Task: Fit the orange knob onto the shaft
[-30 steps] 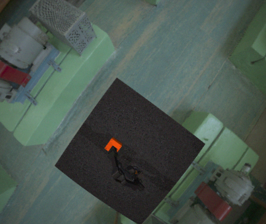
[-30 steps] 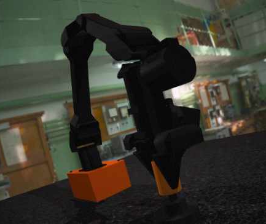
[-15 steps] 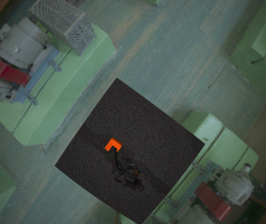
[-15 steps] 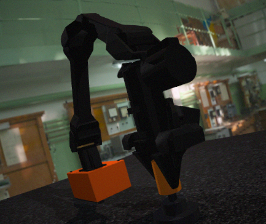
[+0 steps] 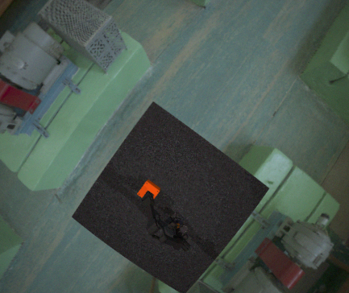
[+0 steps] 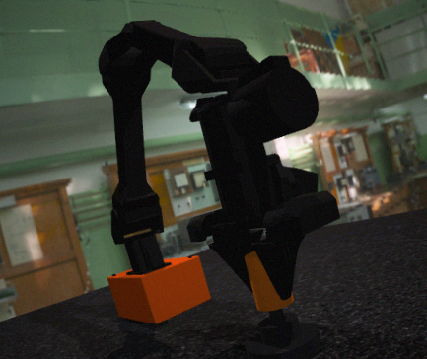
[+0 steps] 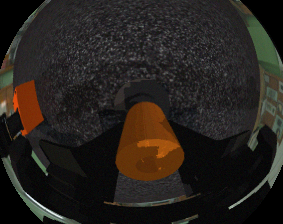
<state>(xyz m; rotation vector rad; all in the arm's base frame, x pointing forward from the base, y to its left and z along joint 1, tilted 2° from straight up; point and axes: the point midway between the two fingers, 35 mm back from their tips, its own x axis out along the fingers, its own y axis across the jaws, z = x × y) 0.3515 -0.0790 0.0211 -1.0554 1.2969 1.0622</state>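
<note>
The orange knob (image 6: 265,291) (image 7: 148,130) is held between the two dark fingers of my gripper (image 6: 268,294) (image 7: 145,124), which is shut on it. The knob looks about upright and stands over the round dark pedestal (image 6: 300,340) (image 7: 159,90). In the exterior view a short dark length of the shaft (image 6: 276,316) shows between the knob's lower rim and the pedestal, so the knob is not down on the pedestal. Whether the shaft's tip is inside the hole is hidden, and so is its flat side. In the top view the knob (image 5: 177,226) is a tiny orange spot.
The orange box-shaped base block (image 5: 150,189) (image 6: 177,293) (image 7: 30,106) of the arm stands to one side of the pedestal. The arm (image 6: 131,143) rises from it and bends over to the knob. All stand on a dark speckled square top (image 5: 172,149).
</note>
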